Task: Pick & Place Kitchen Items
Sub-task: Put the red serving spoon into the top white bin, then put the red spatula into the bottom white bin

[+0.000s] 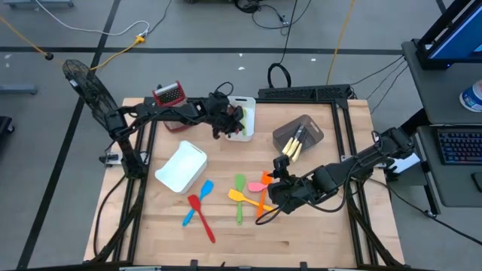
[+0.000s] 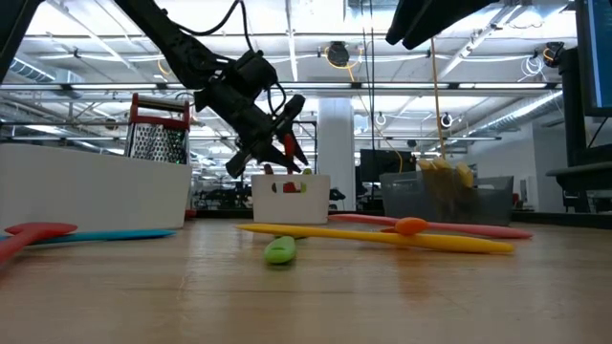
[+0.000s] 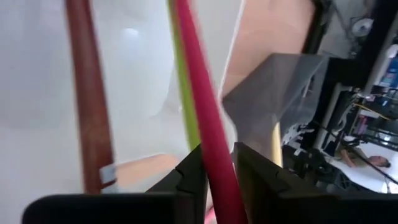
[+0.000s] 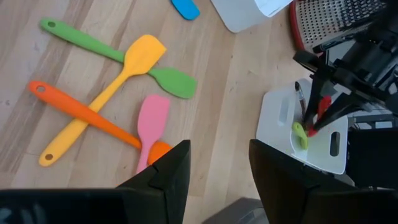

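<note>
My left gripper (image 1: 226, 122) is over the small white bin (image 1: 244, 119) at the far middle, shut on a red utensil (image 3: 208, 118). A green utensil (image 3: 185, 106) and a brown one (image 3: 90, 106) stand in that bin. My right gripper (image 1: 276, 188) is open and empty, well above the loose utensils on the table: a pink spatula (image 4: 152, 121), an orange one (image 4: 81, 112), a yellow one (image 4: 118, 78) and a green one (image 4: 118, 56). A blue spatula (image 1: 198, 202) and a red one (image 1: 203, 220) lie further left. My left gripper pinches the red utensil's handle (image 3: 219, 163) between its two fingers. The fingers slant down from the table's left toward the small white bin (image 2: 290, 198). The utensil sticks out ahead of the fingers (image 2: 290, 150). I cannot tell whether its far end touches the bin.
A larger white bin (image 1: 181, 167) lies left of centre. A grey bin (image 1: 298, 134) with cream and yellow utensils stands at the far right. A metal grater with a red handle (image 1: 169, 95) stands at the far left. The orange spatula lies across the yellow one.
</note>
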